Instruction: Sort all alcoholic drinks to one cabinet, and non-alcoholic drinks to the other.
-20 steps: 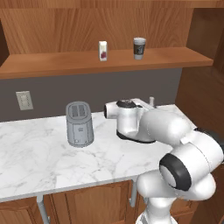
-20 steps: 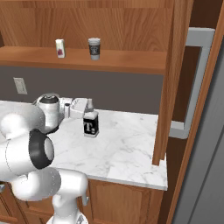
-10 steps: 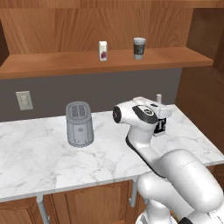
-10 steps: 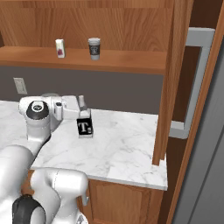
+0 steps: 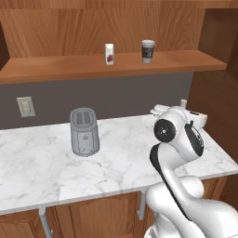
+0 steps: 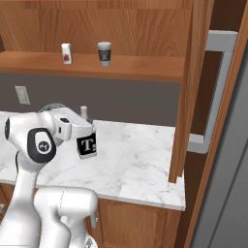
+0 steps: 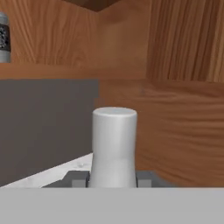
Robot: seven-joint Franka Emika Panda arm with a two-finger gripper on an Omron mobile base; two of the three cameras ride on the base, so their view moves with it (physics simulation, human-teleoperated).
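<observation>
My gripper (image 6: 88, 131) is shut on the clear squarish bottle (image 6: 87, 144), whose black label carries a white letter. I hold it upright over the right part of the marble counter (image 6: 140, 160). In the hand view its white cap (image 7: 113, 146) stands between my two fingertips (image 7: 77, 178). From the left base view my own arm hides most of the bottle, and only the cap (image 5: 183, 103) peeks out. On the wooden shelf (image 5: 60, 69) stand the small white carton (image 5: 109, 53) (image 6: 66, 53) and the paper coffee cup (image 5: 148, 51) (image 6: 104, 54) (image 7: 3, 37).
A grey toaster (image 5: 84, 131) stands on the counter to the left of the arm. A wall outlet (image 5: 25, 107) is on the grey backsplash. A tall wooden cabinet side (image 6: 186, 97) closes off the counter's right end, with a grey appliance handle (image 6: 215, 92) beyond it.
The arm has drawn back from the wall toward its base, carrying the squarish bottle with it. The toaster, carton and cup have stayed put.
</observation>
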